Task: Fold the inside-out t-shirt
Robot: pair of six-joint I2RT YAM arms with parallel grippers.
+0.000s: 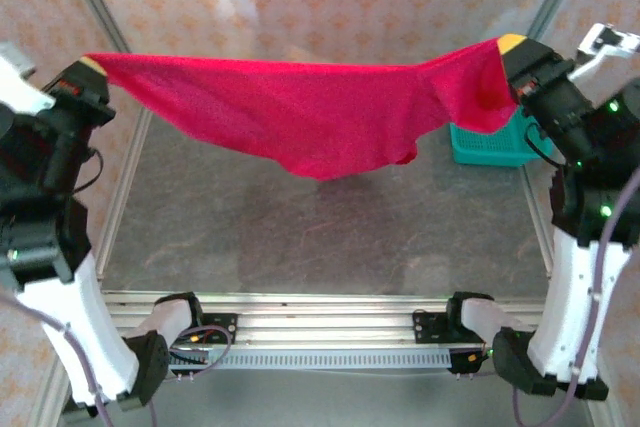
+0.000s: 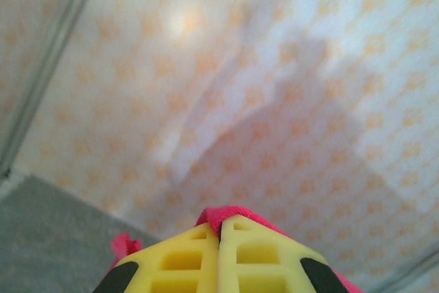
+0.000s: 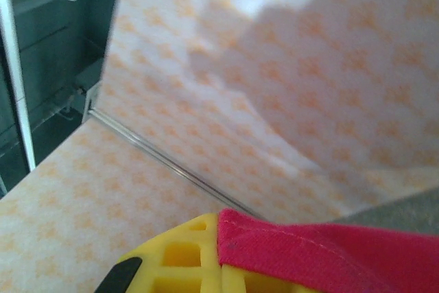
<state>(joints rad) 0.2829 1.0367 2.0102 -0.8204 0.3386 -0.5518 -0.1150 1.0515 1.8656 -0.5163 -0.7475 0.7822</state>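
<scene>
Left gripper (image 1: 92, 67) & right gripper (image 1: 510, 45) both pinched shut on opposite ends of the bright red soft-fabric t-shirt (image 1: 320, 117), strung mid-air over the grey table (image 1: 300, 237), middle sagging: light, floppy, so you'd grip hems/corners w/ tension.

Grey table (image 1: 300, 237), a teal basket (image 1: 495, 145) at its far right edge.

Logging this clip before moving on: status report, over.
Both shut on t-shirt: left gripper, right gripper. It hangs strung between them, sagging above table. Far right, teal basket, not blocking.
</scene>
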